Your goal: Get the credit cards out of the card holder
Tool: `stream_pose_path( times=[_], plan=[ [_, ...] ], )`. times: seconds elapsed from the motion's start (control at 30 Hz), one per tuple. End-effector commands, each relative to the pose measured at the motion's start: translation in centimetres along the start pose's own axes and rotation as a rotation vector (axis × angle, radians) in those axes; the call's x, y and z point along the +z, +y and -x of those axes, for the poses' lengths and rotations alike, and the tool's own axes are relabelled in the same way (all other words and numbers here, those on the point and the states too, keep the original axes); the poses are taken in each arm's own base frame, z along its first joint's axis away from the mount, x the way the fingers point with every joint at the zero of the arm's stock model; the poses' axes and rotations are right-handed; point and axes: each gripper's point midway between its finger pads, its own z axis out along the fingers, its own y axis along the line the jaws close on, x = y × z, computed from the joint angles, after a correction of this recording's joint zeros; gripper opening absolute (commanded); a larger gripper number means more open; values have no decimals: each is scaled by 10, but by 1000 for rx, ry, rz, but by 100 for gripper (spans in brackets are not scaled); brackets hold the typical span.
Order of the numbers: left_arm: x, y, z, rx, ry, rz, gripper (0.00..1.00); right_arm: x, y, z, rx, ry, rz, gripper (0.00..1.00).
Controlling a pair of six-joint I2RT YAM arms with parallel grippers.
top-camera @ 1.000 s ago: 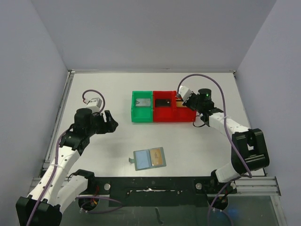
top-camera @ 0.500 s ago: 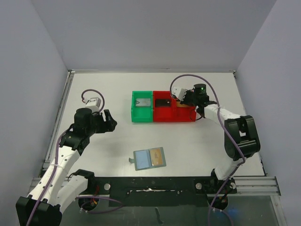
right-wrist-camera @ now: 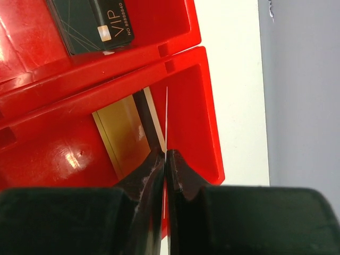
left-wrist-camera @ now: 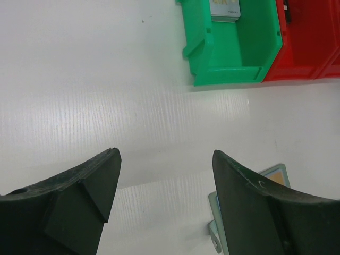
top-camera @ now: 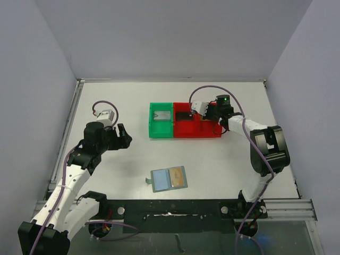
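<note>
The card holder [top-camera: 161, 181] lies open near the table's front edge, and a gold-tan credit card [top-camera: 179, 177] sits in its right panel. Its strap corner [left-wrist-camera: 214, 229] shows beside my left finger. My left gripper [top-camera: 125, 137] [left-wrist-camera: 164, 159] hangs open over bare table, up and to the left of the holder. My right gripper [top-camera: 206, 114] [right-wrist-camera: 166, 156] is shut on a thin credit card [right-wrist-camera: 167, 117], seen edge-on, over the right red bin [right-wrist-camera: 204, 122]. Another gold card [right-wrist-camera: 119, 133] lies flat in that bin.
A green bin [top-camera: 161, 132] [left-wrist-camera: 234, 71] holding a pale card [left-wrist-camera: 224, 8] stands at the table's middle. Joined to its right is a red bin [top-camera: 183, 129] with a dark VIP card [right-wrist-camera: 90, 24] inside. Grey walls close in the back and both sides.
My right arm has folded in, and its gripper has shifted a little left over the red bins with the card still in it. The left arm has stayed put.
</note>
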Motion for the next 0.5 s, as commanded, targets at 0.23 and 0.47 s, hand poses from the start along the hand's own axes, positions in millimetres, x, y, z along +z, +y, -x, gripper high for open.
stream_pose_path(
  times=[0.23, 0.47],
  plan=[
    [1, -2, 15, 13, -52, -7, 70, 14, -24, 0, -37, 51, -113, 9],
    [3, -2, 12, 12, -37, -6, 70, 15, -16, 3, -41, 16, -87, 13]
  ],
)
